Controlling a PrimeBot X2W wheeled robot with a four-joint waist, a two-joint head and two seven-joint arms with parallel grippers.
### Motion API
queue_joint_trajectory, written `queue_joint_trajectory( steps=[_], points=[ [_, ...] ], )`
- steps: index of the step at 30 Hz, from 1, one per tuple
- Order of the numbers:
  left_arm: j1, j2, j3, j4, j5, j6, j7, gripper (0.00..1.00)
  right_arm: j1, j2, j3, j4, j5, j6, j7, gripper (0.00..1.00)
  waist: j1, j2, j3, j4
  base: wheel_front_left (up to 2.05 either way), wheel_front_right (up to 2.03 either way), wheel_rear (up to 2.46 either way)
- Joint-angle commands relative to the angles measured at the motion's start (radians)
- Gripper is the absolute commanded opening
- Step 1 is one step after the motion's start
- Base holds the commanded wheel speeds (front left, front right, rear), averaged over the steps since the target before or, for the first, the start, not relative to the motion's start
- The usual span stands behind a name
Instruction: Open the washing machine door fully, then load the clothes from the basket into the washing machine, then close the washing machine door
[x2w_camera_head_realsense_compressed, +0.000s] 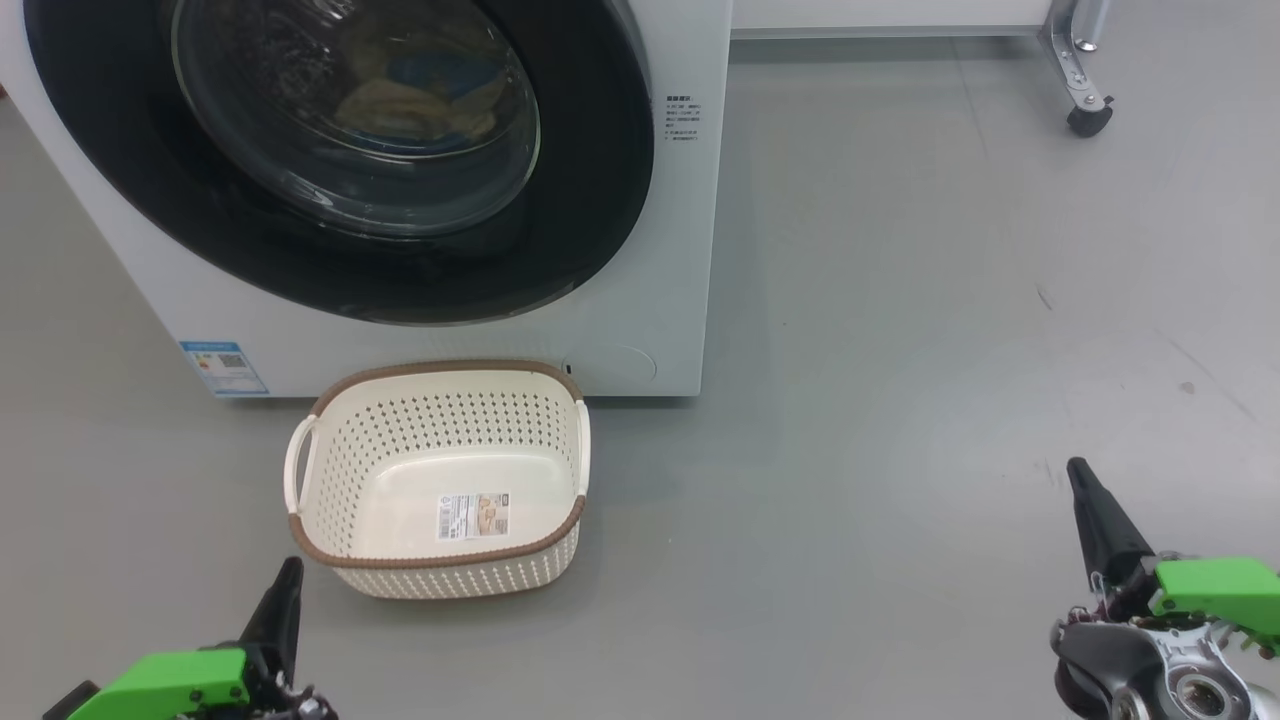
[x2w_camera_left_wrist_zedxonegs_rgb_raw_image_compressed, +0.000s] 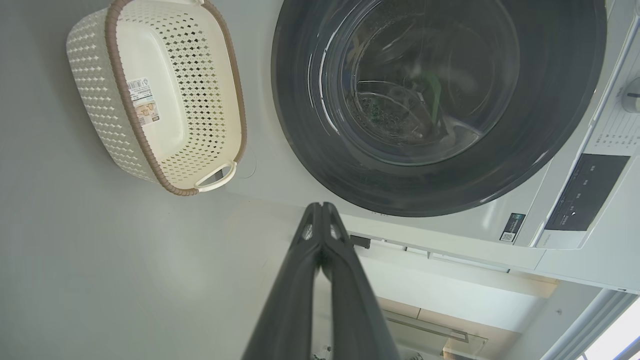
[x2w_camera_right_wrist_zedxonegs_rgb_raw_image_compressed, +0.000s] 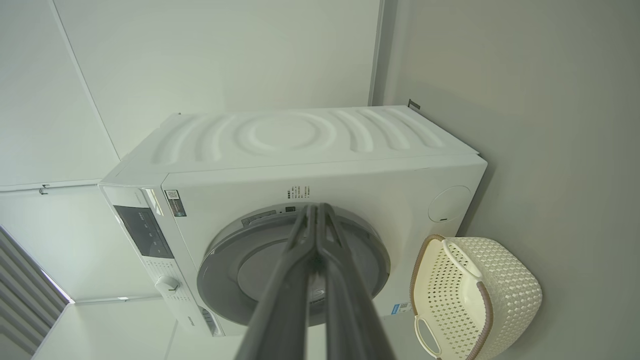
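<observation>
Low in the head view, at the left corner, the left hand (x2w_camera_head_realsense_compressed: 292, 568) with its two long dark fingers is clenched on nothing. The right hand (x2w_camera_head_realsense_compressed: 1076, 470), low at the right, is clenched likewise. A small cream perforated plastic basket (x2w_camera_head_realsense_compressed: 450, 580) with a brown rim stands on the grey floor (x2w_camera_head_realsense_compressed: 900, 350), just before the big white front-loading washing machine (x2w_camera_head_realsense_compressed: 680, 250), with a label on its bare bottom. The large round door (x2w_camera_head_realsense_compressed: 330, 200), black-rimmed with bulging glass, lies shut against the machine. Pale yellow and blue clothes (x2w_camera_head_realsense_compressed: 420, 100) show through the glass.

Along the left wrist view, that hand's fingers press together, apart from both basket (x2w_camera_left_wrist_zedxonegs_rgb_raw_image_compressed: 90, 75) and door (x2w_camera_left_wrist_zedxonegs_rgb_raw_image_compressed: 440, 100).

From the right wrist view, the right hand's fingers meet before the shut door (x2w_camera_right_wrist_zedxonegs_rgb_raw_image_compressed: 235, 270), with the basket (x2w_camera_right_wrist_zedxonegs_rgb_raw_image_compressed: 510, 290) beside the machine.
</observation>
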Motion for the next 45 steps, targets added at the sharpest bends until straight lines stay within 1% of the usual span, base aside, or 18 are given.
queue_joint_trajectory(
  steps=[1,45],
  points=[
    [-0.051,0.007,0.042,-0.038,-0.017,-0.007,0.01,0.0,-0.066,-0.023,0.013,-0.029,0.021,0.004,0.008,0.0,-0.0001,0.0,0.0,0.0,0.0,0.0,0.0],
    [-0.051,0.007,0.042,-0.038,-0.017,-0.007,0.01,0.0,-0.067,-0.013,-0.001,-0.028,0.01,0.004,0.019,0.0,-0.0001,0.0,0.0,0.0,0.0,0.0,0.0]
  ],
)
